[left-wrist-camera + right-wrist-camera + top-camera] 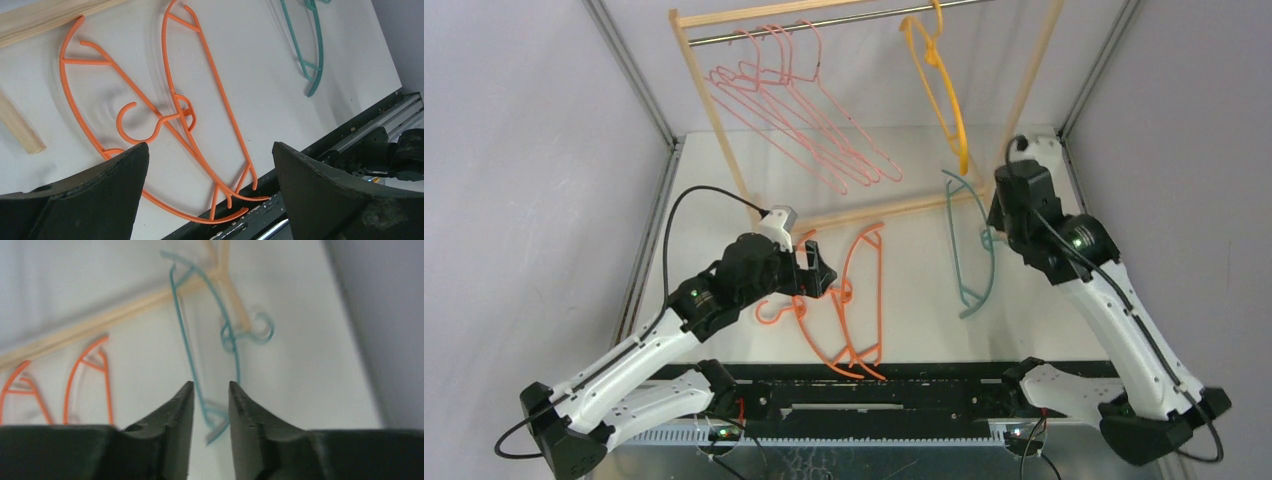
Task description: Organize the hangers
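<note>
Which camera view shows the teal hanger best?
The top external view: it shows the teal hanger nearly whole and sharp. The right wrist view shows it blurred, partly behind the end effector; the left wrist view shows only one end.

Orange hangers (pixel 186 114) looked like smooth moulded plastic with a slight sheen. Teal hanger (pixel 310 66) was the same thin smooth plastic. Pink hangers (pixel 819 145) and yellow hanger (pixel 951 110) were thin and smooth; I couldn't tell plastic from coated wire. Rack frame (pixel 45 17) was bare pale wood, matt, with grain showing. Its rod (pixel 854 20) was shiny metal. Table (pixel 280 100) was white, matt and smooth. My left fingers (pixel 100 200) were black and matt, with a rough, scuffed surface. My right fingers (pixel 175 415) were also black and matt. My arm shells (pixel 624 360) were glossy white plastic, with matt black joints.
</note>
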`<state>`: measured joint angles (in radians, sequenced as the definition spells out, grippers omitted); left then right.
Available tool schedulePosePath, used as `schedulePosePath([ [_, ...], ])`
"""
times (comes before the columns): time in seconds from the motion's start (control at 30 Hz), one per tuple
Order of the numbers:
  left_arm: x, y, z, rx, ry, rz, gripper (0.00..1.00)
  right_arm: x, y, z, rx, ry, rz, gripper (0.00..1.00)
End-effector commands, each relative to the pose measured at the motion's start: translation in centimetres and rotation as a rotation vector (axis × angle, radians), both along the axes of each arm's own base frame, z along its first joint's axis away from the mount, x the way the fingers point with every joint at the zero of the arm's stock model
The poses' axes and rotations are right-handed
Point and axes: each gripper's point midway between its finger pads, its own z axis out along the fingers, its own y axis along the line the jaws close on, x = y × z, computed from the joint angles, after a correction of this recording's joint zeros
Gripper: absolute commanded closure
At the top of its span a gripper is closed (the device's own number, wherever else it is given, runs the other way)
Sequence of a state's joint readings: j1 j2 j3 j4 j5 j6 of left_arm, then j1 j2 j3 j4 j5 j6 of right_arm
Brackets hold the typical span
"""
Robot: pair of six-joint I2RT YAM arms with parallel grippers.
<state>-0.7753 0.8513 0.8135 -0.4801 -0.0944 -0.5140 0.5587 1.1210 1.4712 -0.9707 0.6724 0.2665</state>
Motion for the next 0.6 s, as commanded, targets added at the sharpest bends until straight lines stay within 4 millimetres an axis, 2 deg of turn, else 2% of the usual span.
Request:
schedulePosePath([
  [0.0, 0.7, -0.9, 2.6, -0.037, -0.053, -0.027, 0.02, -3.4, 2.5, -7.9, 0.429, 0.237, -0.071, 0.56],
  [0.07, 0.6, -1.1, 2.6, -0.039, -0.053, -0.036, 0.02, -3.7, 2.3, -11.1, 0.462, 0.316, -0.117, 0.54],
  [0.17, 0.6, -1.2, 2.3, -0.046, -0.051, -0.041, 0.02, -3.9, 1.5, -15.8, 0.477, 0.429, -0.18, 0.44],
  [0.27, 0.6, -1.4, 2.1, -0.066, -0.05, -0.036, 0.02, -4.0, 0.5, -19.3, 0.476, 0.504, -0.225, 0.38],
  [0.4, 0.5, -1.4, 1.9, -0.087, -0.049, -0.031, 0.02, -3.1, -1.2, -21.8, 0.444, 0.536, -0.265, 0.3],
  [0.57, 0.6, -1.3, 1.7, -0.086, -0.054, -0.023, 0.02, -1.9, -2.7, -24.2, 0.417, 0.592, -0.283, 0.3],
])
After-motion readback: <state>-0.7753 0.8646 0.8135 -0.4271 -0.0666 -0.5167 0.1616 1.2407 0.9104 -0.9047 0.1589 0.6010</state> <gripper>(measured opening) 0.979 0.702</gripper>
